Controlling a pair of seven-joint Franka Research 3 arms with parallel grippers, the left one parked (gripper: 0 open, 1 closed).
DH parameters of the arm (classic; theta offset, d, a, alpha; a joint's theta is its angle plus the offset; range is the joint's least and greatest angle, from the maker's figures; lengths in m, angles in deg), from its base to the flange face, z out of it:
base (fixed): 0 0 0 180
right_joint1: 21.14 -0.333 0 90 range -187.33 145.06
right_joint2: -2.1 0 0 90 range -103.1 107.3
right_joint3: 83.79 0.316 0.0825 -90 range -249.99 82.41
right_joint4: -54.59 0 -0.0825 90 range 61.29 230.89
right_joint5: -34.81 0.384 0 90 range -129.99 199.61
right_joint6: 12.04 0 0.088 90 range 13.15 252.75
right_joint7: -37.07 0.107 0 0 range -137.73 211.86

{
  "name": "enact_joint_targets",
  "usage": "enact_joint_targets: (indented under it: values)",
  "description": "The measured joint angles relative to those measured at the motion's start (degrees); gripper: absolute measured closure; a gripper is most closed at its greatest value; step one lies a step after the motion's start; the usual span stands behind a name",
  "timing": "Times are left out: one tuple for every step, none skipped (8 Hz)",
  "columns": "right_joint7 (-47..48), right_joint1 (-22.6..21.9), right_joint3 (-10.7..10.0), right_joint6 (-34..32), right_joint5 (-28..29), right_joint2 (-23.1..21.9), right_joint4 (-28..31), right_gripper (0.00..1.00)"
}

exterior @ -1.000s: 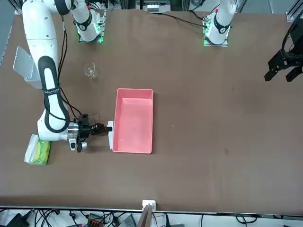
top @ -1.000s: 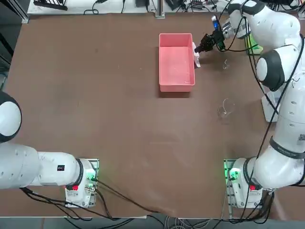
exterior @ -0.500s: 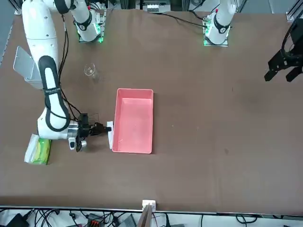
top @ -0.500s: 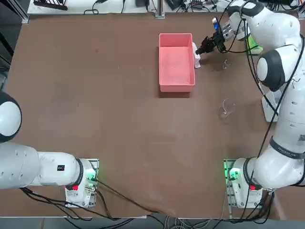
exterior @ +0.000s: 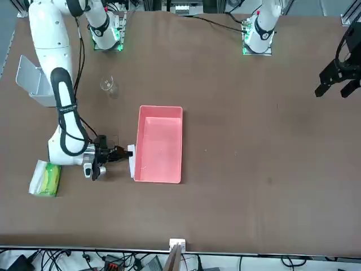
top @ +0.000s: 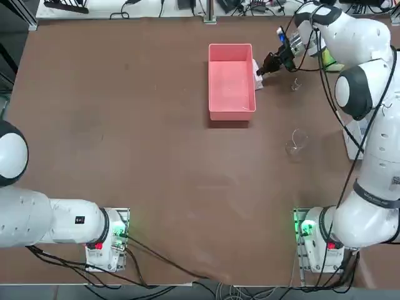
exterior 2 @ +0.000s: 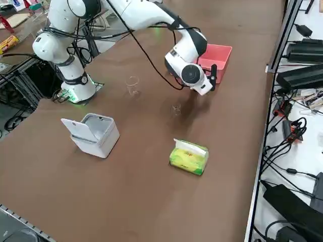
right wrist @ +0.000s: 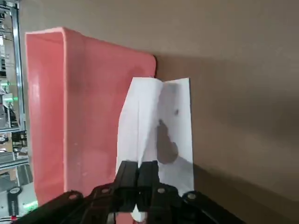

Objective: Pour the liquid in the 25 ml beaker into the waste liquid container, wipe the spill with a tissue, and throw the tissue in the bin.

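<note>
Tissue [right wrist: 159, 126] (folded) pinched in right end effector [right wrist: 138, 171]

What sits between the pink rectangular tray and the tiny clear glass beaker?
The white paper tissue, pinched in the right gripper beside the pink tray; the tiny beaker stands beyond. Top view.

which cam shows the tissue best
The right wrist view: the tissue fills the frame, a folded white sheet pinched in the right gripper beside the waste liquid container. Top view and front view show only a small white sliver at the tray's wall. In the right side view the arm hides it.
</note>
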Motion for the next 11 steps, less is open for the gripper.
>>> enact_joint_targets:
  values:
    - [-0.06, -0.15, 0.00, 0.46, -0.45, 0.09, 0.09, 0.97]
    - [-0.13, -0.28, 0.00, 0.82, -0.72, 0.24, 0.10, 0.97]
    - [-0.18, -0.52, 0.00, 1.51, -0.76, 0.49, 0.11, 0.97]
    - [-0.21, -0.82, 0.01, 2.40, -0.77, 0.81, 0.12, 0.97]
    - [-0.23, -1.14, 0.01, 2.92, -0.79, 1.13, 0.12, 0.97]
    - [-0.25, -1.46, 0.01, 3.49, -0.80, 1.46, 0.12, 0.97]
    - [-0.25, -1.70, 0.01, 4.05, -0.81, 1.64, 0.12, 0.97]
    - [-0.26, -1.83, 0.01, 4.40, -0.83, 1.71, 0.12, 0.97]
    - [-0.27, -2.01, 0.01, 4.76, -0.86, 1.77, 0.12, 0.97]
    - [-0.29, -2.23, 0.01, 5.07, -0.89, 1.80, 0.12, 0.97]
    - [-0.31, -2.41, 0.01, 5.22, -0.95, 1.80, 0.12, 0.97]
